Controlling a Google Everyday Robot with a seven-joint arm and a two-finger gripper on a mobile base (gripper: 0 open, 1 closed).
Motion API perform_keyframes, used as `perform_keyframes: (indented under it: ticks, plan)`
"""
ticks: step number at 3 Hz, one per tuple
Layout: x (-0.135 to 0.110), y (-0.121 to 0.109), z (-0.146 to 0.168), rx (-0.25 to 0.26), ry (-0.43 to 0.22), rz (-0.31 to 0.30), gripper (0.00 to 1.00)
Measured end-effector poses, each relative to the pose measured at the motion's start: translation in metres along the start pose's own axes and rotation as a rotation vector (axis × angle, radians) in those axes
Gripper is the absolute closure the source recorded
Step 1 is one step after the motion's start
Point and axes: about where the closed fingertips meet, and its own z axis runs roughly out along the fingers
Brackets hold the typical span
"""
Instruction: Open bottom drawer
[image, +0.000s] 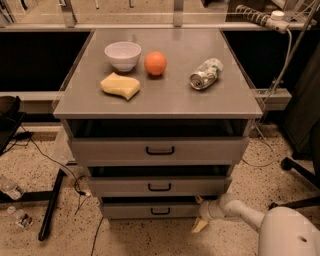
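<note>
The bottom drawer (130, 210) is the narrowest grey front at the foot of the cabinet, with a small black loop handle (160, 211). It sits about flush under the middle drawer (120, 187). My gripper (199, 213) is at the drawer's right end, to the right of the handle. Its fingers are spread, one pale fingertip (198, 199) at the drawer's upper corner and one low near the floor. It holds nothing. The white arm (240, 212) reaches in from the lower right.
The top drawer (100, 150) is the widest. On the cabinet top (225, 100) lie a white bowl (123, 54), an orange (155, 63), a yellow sponge (120, 85) and a crushed can (205, 73). Cables and a black bar (51, 205) lie on the floor at left, a chair base (300, 172) at right.
</note>
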Motion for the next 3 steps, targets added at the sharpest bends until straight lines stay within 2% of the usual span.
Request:
perform_keyframes:
  ticks: [1, 3]
  plan:
    - [0.0005, -0.0009, 0.0003, 0.001, 0.001, 0.000, 0.18]
    - [-0.0027, -0.0026, -0.0041, 0.001, 0.001, 0.000, 0.66]
